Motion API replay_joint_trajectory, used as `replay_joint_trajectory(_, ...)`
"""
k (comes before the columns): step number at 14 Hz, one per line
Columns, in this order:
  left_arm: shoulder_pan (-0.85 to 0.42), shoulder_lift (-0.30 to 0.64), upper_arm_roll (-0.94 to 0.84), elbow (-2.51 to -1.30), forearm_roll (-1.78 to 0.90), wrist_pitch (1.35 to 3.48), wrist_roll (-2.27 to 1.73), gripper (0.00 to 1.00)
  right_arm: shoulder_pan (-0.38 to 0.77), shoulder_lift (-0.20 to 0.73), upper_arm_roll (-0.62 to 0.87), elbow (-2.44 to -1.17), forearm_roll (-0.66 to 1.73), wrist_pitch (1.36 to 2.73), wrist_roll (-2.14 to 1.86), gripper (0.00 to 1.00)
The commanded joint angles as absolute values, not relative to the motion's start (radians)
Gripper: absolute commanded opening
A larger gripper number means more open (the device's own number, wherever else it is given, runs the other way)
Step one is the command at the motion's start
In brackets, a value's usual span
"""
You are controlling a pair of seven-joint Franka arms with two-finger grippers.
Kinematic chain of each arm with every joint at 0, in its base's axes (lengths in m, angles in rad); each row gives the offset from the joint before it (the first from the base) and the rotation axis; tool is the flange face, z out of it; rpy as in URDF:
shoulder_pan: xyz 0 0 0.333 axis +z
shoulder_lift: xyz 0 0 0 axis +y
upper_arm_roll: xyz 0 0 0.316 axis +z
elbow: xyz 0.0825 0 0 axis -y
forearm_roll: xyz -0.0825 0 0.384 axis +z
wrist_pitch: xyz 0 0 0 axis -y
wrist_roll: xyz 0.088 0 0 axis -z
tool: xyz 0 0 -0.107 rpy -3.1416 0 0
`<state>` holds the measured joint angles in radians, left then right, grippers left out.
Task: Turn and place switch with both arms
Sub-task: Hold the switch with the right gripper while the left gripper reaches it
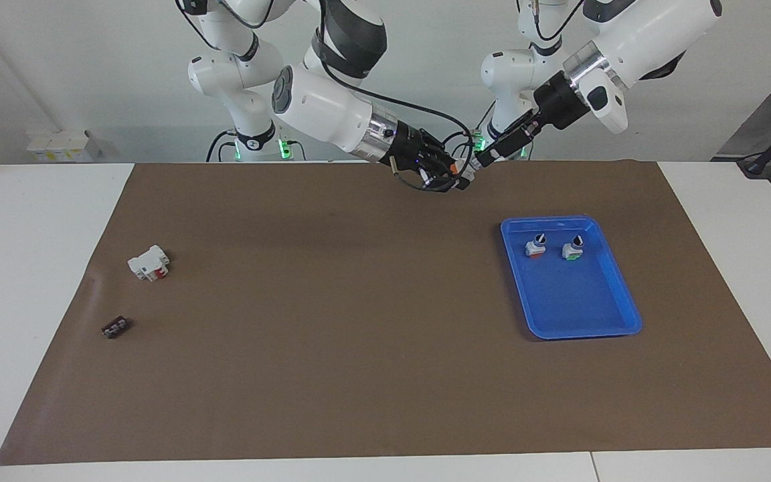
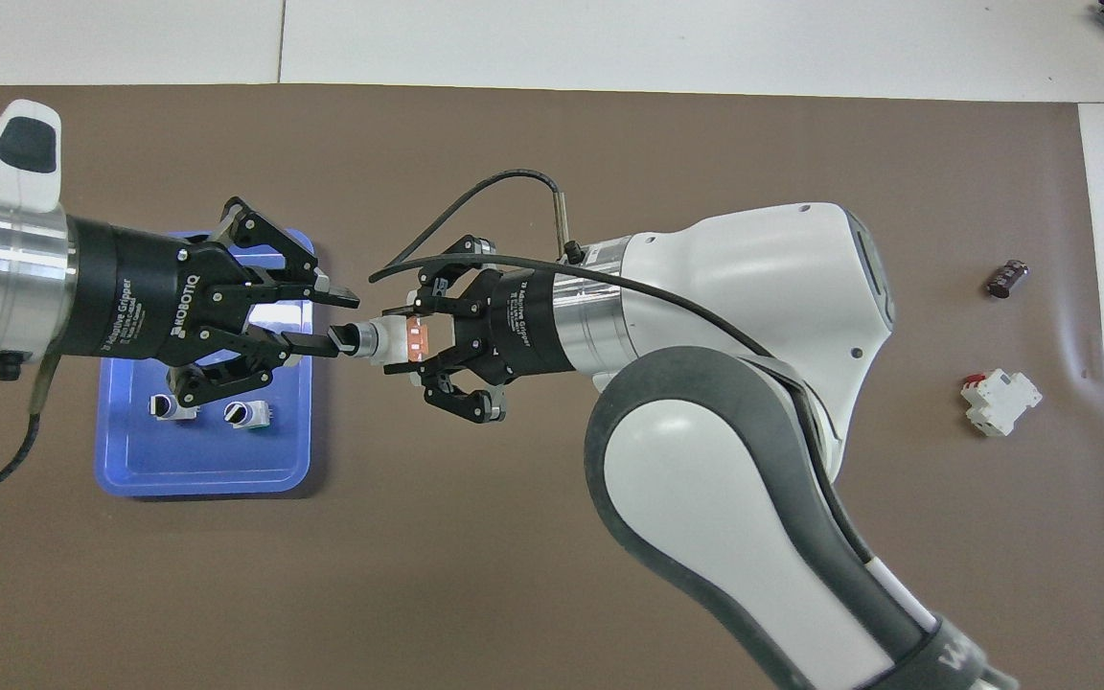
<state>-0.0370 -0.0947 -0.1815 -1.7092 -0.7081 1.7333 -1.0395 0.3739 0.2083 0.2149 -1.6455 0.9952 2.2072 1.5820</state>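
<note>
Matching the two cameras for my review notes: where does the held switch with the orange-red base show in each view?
Facing view: the switch sits near the top centre, up in the air, gripped by the right gripper, with the left gripper at its knob.
Overhead view: the switch lies just short of centre, between the right gripper and the left gripper.
Shared landmark: the blue tray, toward the left arm's end of the table.
</note>
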Motion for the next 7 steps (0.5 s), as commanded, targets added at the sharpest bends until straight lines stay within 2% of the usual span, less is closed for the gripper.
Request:
replay_joint_trajectory(1, -0.048, -0.121, -0.176, -1.744, -0.719, 1.755, -1.055, 0.34, 0.376, 0.198, 0.219, -1.655, 0.974, 2.218, 1.603, 0.00)
replay_joint_trajectory(7, -0.046, -0.146, -0.176, -1.799, -0.718, 1.792, -1.034, 0.33, 0.373, 0.199, 0.219, -1.654, 0.969, 2.214, 1.601, 0.00)
